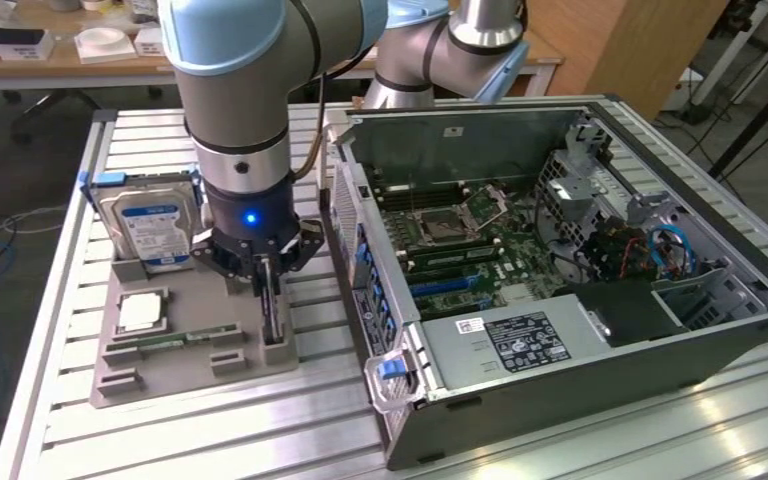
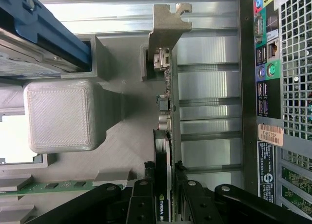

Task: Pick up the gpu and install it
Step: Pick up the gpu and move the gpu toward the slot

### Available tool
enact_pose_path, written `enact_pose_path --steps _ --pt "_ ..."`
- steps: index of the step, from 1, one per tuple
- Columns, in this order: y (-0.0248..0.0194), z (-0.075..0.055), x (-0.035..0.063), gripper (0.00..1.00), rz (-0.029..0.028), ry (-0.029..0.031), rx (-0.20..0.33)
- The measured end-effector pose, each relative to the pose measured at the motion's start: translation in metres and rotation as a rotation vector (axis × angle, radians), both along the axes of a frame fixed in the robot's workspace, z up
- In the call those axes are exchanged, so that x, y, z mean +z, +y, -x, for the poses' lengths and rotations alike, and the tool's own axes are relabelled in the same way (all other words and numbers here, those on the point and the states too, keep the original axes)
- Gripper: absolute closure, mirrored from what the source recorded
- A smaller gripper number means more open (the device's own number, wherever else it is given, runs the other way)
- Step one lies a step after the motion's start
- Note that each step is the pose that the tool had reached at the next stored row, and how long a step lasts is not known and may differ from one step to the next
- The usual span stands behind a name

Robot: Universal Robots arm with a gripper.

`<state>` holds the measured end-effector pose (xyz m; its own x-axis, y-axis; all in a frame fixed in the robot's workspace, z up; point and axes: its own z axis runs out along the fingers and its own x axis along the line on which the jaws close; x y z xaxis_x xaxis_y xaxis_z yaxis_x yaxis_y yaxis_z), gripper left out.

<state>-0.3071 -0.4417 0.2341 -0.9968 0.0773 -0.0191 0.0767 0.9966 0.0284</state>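
The gpu [image 1: 269, 312] stands on edge in a slot of the grey holder [image 1: 184, 375] on the exterior view's left. In the wrist view the gpu [image 2: 166, 112] runs as a thin dark card edge with its silver end bracket [image 2: 165, 34] at the far end. My gripper [image 1: 267, 268] hangs straight down over it. The gripper [image 2: 165, 177] straddles the card, and its black fingertips [image 2: 183, 177] are parting from both faces, so it is letting go of the gpu. The card's lower part is hidden inside the holder's slot.
The open computer case [image 1: 704, 345] lies on the exterior view's right with its motherboard [image 1: 464, 230] exposed; its rear panel [image 2: 287, 87] is close beside the card. The holder also carries a hard drive [image 1: 144, 225], a processor chip [image 1: 141, 312] and a memory stick [image 1: 171, 340].
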Motion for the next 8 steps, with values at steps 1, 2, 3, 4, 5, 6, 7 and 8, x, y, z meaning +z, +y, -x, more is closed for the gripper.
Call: enact_pose_path --steps 1,2,3,4,5,6,7,8 --pt "0.0 0.0 0.0 0.74 0.0 0.0 0.0" --pt "0.0 0.0 0.0 0.74 0.0 0.0001 0.0" --pt "0.0 0.0 0.0 0.74 -0.0001 0.0 0.0" --pt "0.0 0.0 0.0 0.74 0.0 0.0001 0.0" --pt "0.0 0.0 0.0 0.74 0.0 0.0 0.0" --pt "0.0 0.0 0.0 0.74 0.0 0.0 0.0" --pt "0.0 0.0 0.0 0.74 0.0 0.0001 0.0" --pt "0.0 0.0 0.0 0.74 0.0 0.0001 0.0"
